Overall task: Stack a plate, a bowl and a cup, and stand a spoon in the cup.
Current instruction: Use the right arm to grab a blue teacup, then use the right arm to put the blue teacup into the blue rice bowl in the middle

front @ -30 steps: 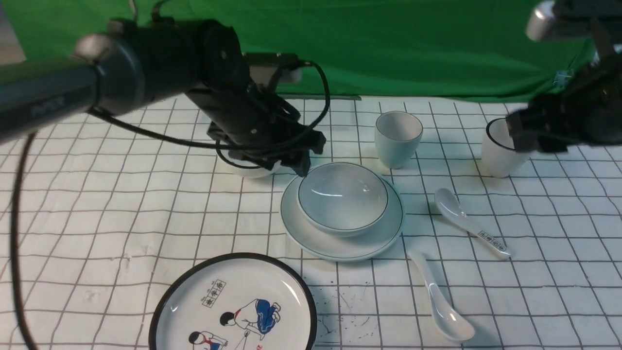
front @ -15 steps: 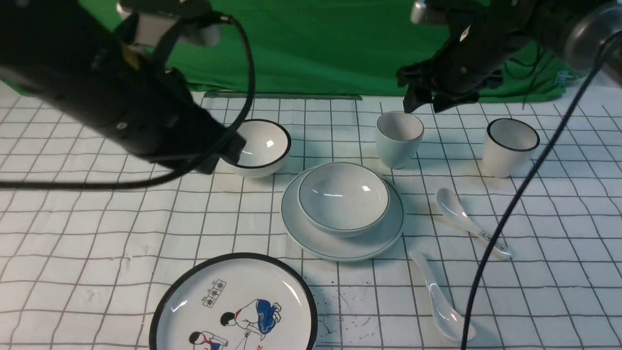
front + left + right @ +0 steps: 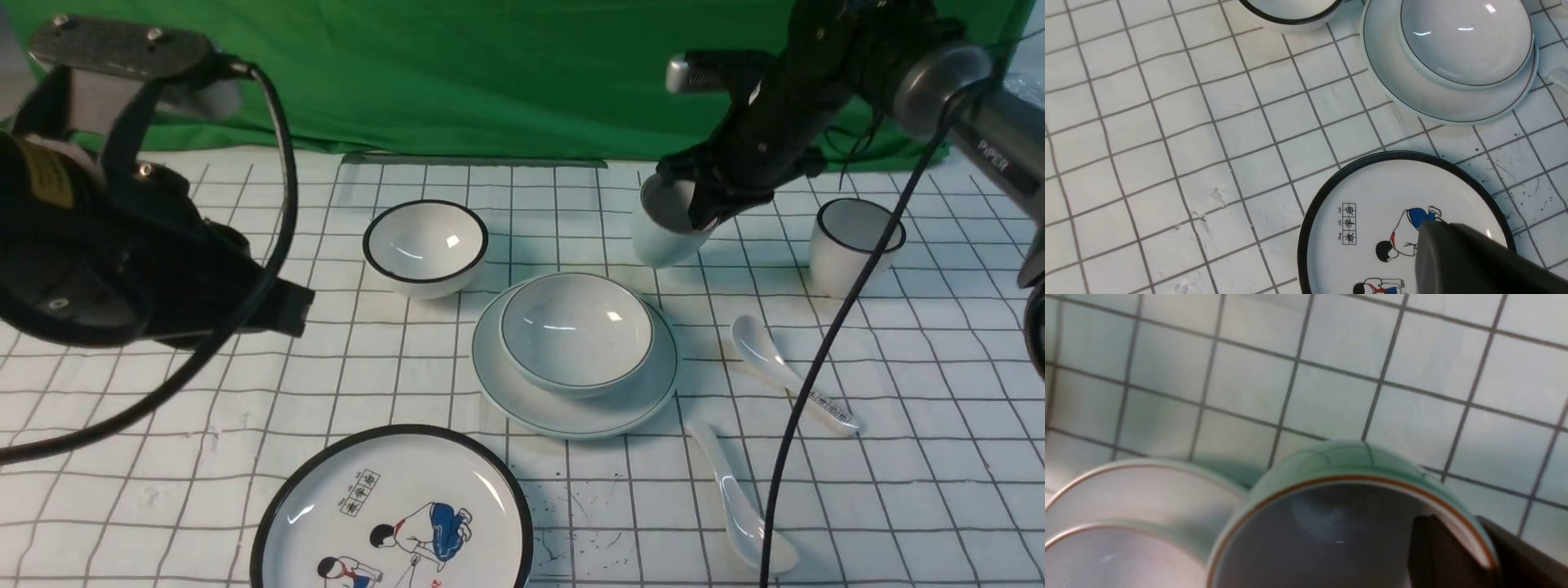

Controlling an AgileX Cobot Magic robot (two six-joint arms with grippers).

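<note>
The checked cloth point(image 3: 163, 408) covers the whole table. Above its left part hangs the left gripper point(image 3: 295, 309), holding nothing; its jaws are shut. Nearest the robot lies the cartoon plate point(image 3: 392, 514), black-rimmed. Beyond it, at the middle, sits the plate point(image 3: 522, 392) with the bowl point(image 3: 575, 331) resting in it. The black-rimmed bowl point(image 3: 424, 245) stands behind and to the left of them. Just behind the plate's right side is the cup point(image 3: 657, 241), tilted, with the right gripper point(image 3: 704, 211) clamped on its wall (one finger inside, one outside the rim). The black-rimmed cup point(image 3: 853, 249) stands well to its right. The spoon point(image 3: 731, 490) lies flat on the cloth, just in front of the plate's right edge, and the printed spoon point(image 3: 784, 376) lies to the plate's right.
</note>
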